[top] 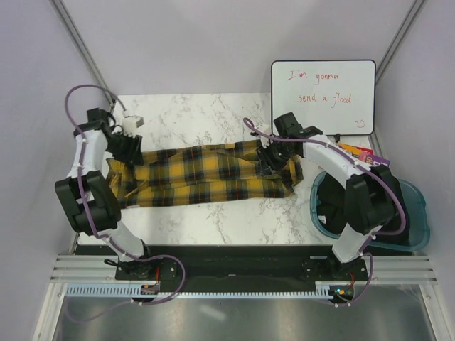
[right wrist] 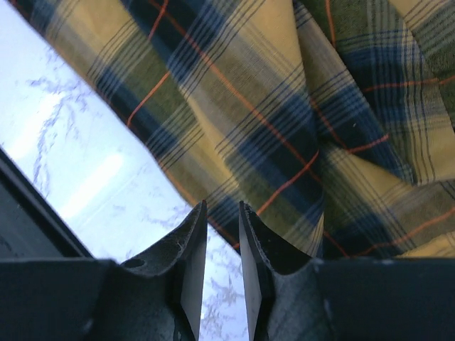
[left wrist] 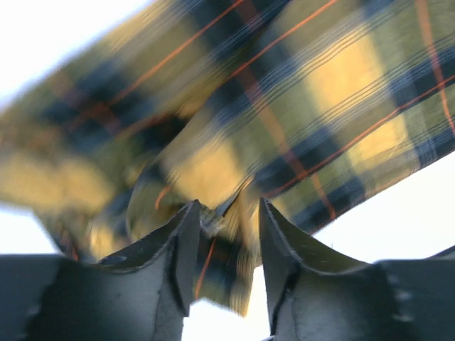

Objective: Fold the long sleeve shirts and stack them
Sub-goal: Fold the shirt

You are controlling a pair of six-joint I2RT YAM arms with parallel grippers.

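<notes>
Long sleeve shirt: lies flat on the marble tabletop, gathered into one long band. The long axis runs left to right across the centre, with the edges roughly parallel to the near edge. Yellow-and-black plaid with thin red lines. The cloth is soft and rumpled at both ends, and neither collar nor buttons can be made out from above.

Left end effector: sits over the band's left end. Fingers are moderately apart with a fold of plaid in the gap, which looks loose rather than pinched. This view is blurred.

Right end effector: sits near the band's right end, at the cloth's edge. Gap is narrow and nothing is held; marble shows between the fingers and the plaid begins just beyond the tips.

Judgement: each arm is nearest its own end. The next fold should bring one end along the long axis toward the other. The teal bin stands right of the shirt, apart from it.
</notes>
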